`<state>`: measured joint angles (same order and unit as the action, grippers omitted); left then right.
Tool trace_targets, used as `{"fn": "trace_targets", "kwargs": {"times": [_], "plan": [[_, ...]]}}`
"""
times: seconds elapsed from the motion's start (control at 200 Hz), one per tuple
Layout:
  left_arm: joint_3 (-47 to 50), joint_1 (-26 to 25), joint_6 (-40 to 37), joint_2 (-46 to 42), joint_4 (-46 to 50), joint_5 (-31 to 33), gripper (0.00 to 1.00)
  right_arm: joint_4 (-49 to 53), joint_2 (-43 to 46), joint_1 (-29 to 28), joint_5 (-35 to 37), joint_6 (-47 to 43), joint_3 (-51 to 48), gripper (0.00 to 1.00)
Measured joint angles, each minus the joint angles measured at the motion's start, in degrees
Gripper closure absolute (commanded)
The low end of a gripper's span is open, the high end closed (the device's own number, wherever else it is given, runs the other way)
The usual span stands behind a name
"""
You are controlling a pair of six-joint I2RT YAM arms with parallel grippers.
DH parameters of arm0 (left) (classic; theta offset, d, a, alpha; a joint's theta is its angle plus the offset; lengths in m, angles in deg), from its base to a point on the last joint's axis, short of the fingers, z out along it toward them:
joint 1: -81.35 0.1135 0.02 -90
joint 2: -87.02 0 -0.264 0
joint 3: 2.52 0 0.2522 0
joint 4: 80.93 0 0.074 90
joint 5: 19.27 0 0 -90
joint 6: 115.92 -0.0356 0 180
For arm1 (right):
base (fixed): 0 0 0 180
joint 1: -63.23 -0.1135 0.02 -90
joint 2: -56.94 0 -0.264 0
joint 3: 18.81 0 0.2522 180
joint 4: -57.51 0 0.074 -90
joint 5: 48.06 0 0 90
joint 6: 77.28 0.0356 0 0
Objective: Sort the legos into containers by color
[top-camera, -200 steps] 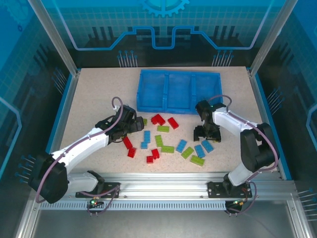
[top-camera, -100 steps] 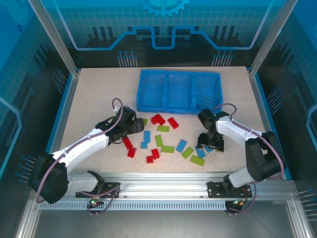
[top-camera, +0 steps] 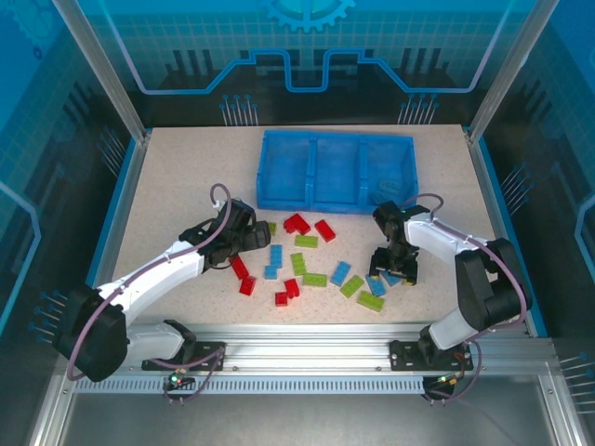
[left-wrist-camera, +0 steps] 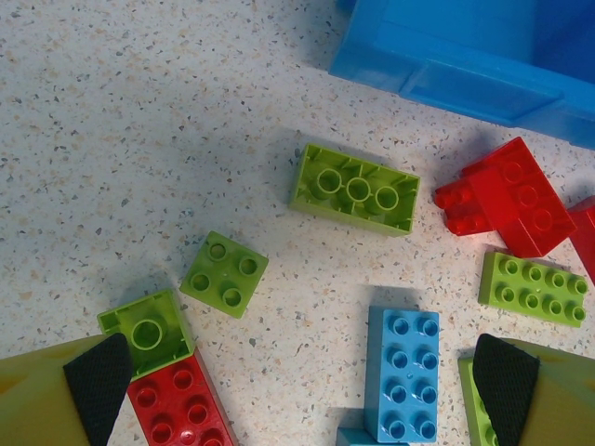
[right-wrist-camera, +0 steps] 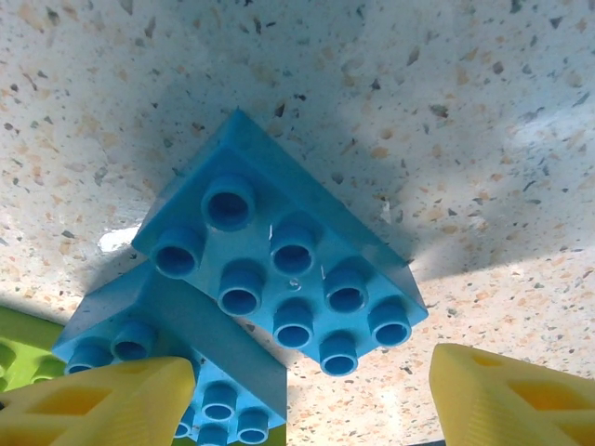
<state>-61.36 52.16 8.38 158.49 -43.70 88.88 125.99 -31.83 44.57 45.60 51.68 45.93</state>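
Observation:
Red point(top-camera: 297, 223), lime green point(top-camera: 314, 279) and light blue point(top-camera: 340, 272) legos lie scattered on the table in front of the blue tray of containers point(top-camera: 335, 206). My left gripper point(top-camera: 249, 238) hovers open over the left part of the pile; in its wrist view the gripper point(left-wrist-camera: 302, 390) has bare table and a blue brick point(left-wrist-camera: 402, 372) between its pads. My right gripper point(top-camera: 395, 269) is down at the blue bricks on the right. Its gripper point(right-wrist-camera: 302, 400) is open, with a tilted blue brick point(right-wrist-camera: 279, 279) between the fingers, resting on a second blue brick point(right-wrist-camera: 186, 353).
Near the left fingers lie a green square brick point(left-wrist-camera: 223, 274), an upturned green brick point(left-wrist-camera: 355, 189), a red brick point(left-wrist-camera: 177, 409) and stacked red bricks point(left-wrist-camera: 516, 195). The tray's near wall point(left-wrist-camera: 465, 56) is just beyond. A green brick point(right-wrist-camera: 19, 362) edges the right wrist view.
My right gripper has moved from beside the tray toward the near side and down onto the blue bricks, its jaws narrowing. The left arm has barely moved.

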Motion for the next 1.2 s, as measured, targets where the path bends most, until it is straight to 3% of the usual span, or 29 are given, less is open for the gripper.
{"fn": "trace_targets", "kwargs": {"times": [0.39,0.94,1.2], "plan": [[0.0,0.0,0.0,-0.3,0.0,0.0,0.01,-4.2,-0.2,4.5,-3.7,0.4,0.3,0.30],[0.5,0.0,0.1,-2.1,0.2,0.0,0.01,-9.8,-3.5,4.5,2.0,0.5,5.1,0.28],[1.7,0.0,0.1,-3.2,0.2,0.0,0.01,-9.3,4.0,2.7,2.0,-0.4,-2.0,0.21]]}}
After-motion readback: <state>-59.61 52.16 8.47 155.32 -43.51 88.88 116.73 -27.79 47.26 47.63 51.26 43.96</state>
